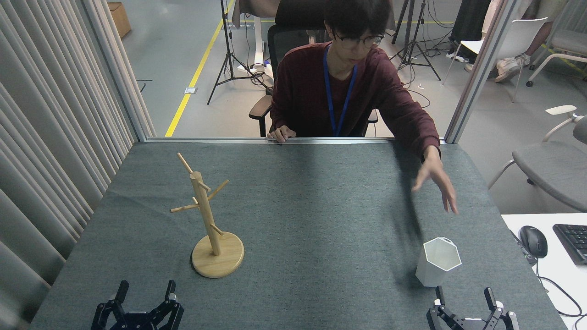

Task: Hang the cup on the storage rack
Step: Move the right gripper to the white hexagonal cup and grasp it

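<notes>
A robotics lab: black camera tripods (229, 55) at twelve o'clock on yellow-taped grey concrete floor (192, 78), a grey felt-covered test table (312, 220), and grey office chairs (550, 165) at three o'clock.

One cup, one rack, two claws, one person at the worktop.

On the grey worktop (312, 220) stands one white cup (438, 261) and one wooden storage rack (212, 224); it has maybe five pegs, though some overlap the pole and are hard to count. Two black claws are at the near edge: the left claw (146, 294) and the right claw (464, 298), each with two fingers. One person (339, 91) sits behind, two hands visible.
</notes>
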Robot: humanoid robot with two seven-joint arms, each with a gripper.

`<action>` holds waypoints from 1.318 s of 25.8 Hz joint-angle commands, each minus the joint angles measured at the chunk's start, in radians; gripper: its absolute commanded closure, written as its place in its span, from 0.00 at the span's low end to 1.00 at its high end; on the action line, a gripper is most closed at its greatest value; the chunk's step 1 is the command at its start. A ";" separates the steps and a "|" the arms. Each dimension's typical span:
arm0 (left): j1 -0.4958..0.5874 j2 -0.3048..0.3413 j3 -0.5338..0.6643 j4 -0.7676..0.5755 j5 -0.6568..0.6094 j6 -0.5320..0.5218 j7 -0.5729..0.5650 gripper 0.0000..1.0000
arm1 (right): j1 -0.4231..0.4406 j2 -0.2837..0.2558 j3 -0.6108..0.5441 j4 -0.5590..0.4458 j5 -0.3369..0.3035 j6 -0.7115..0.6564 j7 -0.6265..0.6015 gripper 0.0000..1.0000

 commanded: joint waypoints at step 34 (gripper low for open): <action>0.003 0.005 0.006 0.043 0.005 0.000 0.009 0.00 | -0.294 -0.004 0.012 0.408 0.003 0.011 -0.011 0.01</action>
